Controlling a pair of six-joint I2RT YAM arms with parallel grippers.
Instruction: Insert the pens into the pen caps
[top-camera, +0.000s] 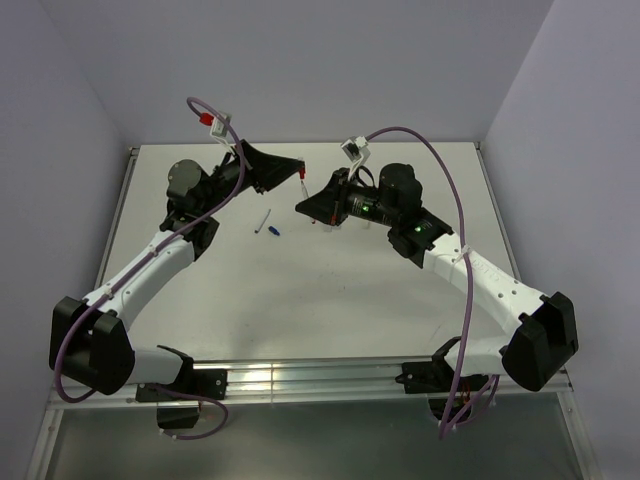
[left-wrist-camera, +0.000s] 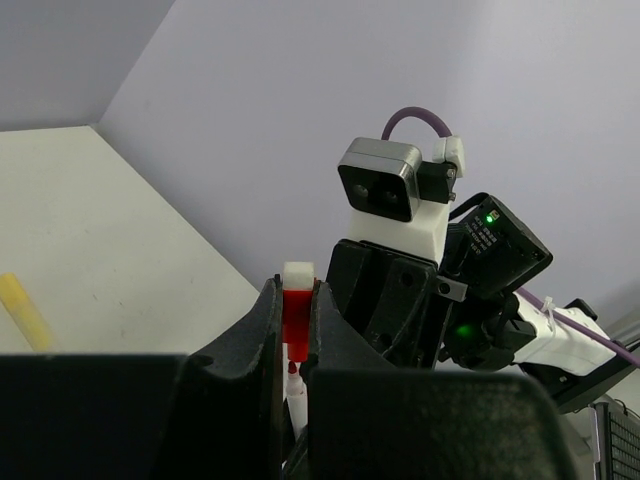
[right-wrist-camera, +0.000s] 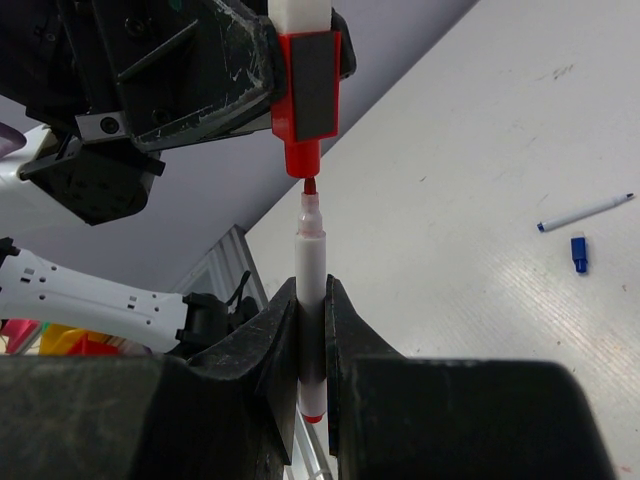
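Observation:
My left gripper (left-wrist-camera: 297, 290) is shut on a red pen cap (left-wrist-camera: 297, 318) with a white end, held above the table with its open end facing my right gripper. My right gripper (right-wrist-camera: 312, 295) is shut on a white pen (right-wrist-camera: 311, 255) with a red tip. The tip sits just at the mouth of the red cap (right-wrist-camera: 308, 95), lined up with it and barely apart. In the top view the two grippers meet at the table's far middle, left gripper (top-camera: 298, 168) above right gripper (top-camera: 303, 206), with the cap (top-camera: 301, 181) between them.
A thin white pen (top-camera: 262, 221) with a blue tip lies on the white table (top-camera: 300, 290) beside a dark blue cap (top-camera: 275, 232); both show in the right wrist view, pen (right-wrist-camera: 585, 212) and cap (right-wrist-camera: 579, 252). A yellow piece (left-wrist-camera: 22, 310) lies at the left of the left wrist view.

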